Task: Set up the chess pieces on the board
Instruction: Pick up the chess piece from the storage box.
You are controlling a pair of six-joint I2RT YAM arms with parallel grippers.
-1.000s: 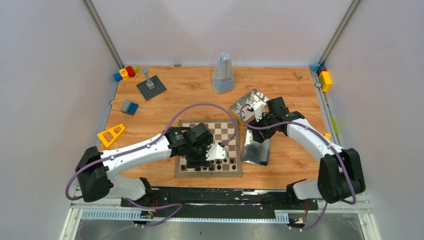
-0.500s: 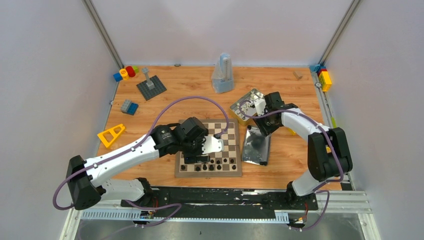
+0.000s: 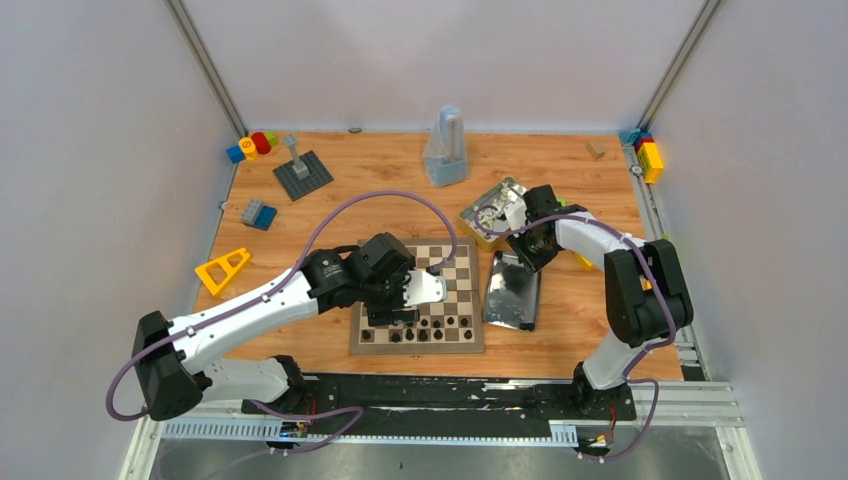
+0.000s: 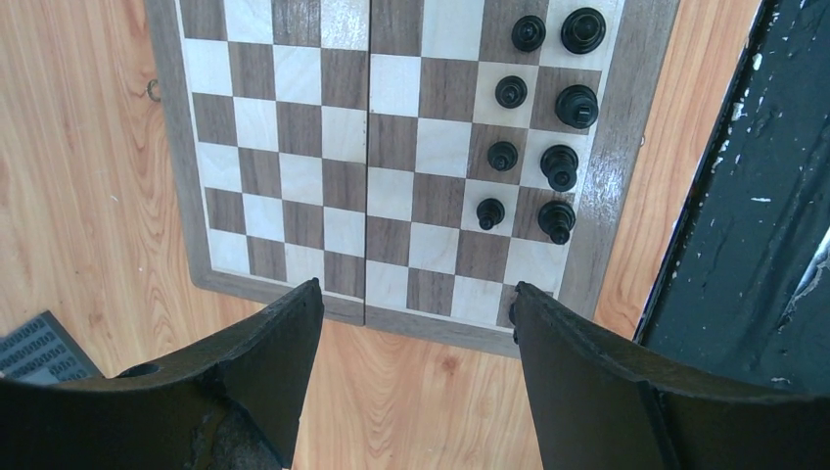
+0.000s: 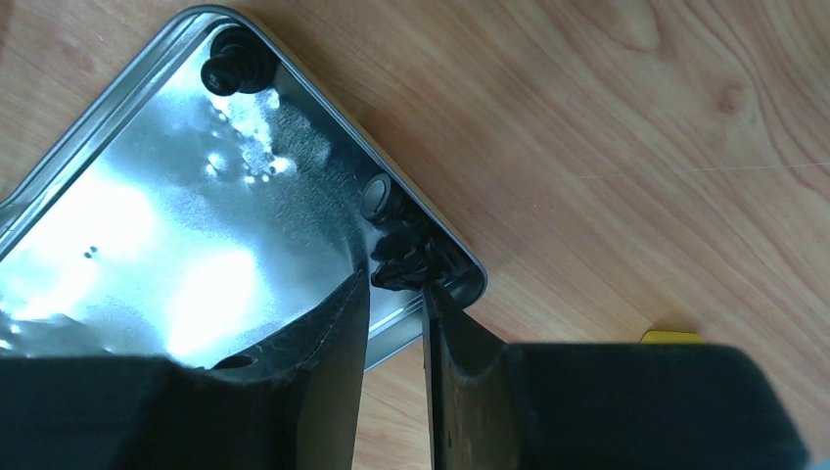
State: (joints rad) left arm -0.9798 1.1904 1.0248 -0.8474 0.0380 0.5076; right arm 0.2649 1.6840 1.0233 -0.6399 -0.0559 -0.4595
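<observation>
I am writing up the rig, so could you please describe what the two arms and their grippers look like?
Both the left arm and right arm have white links between bulky black joints, each with a looping purple cable. The left gripper and right gripper have broad, matt black fingers tapering to blunt tips. A small white logo shows on the left arm's black wrist joint.

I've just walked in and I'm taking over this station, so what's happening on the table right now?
Two arms are setting up a chess game. The left gripper hangs open over the board, holding nothing. Black pieces stand in two rows along the board's near edge. The right gripper is down in a metal tin, its fingers narrow around a black piece in the tin's corner. Whether that piece is gripped I cannot tell.
</observation>
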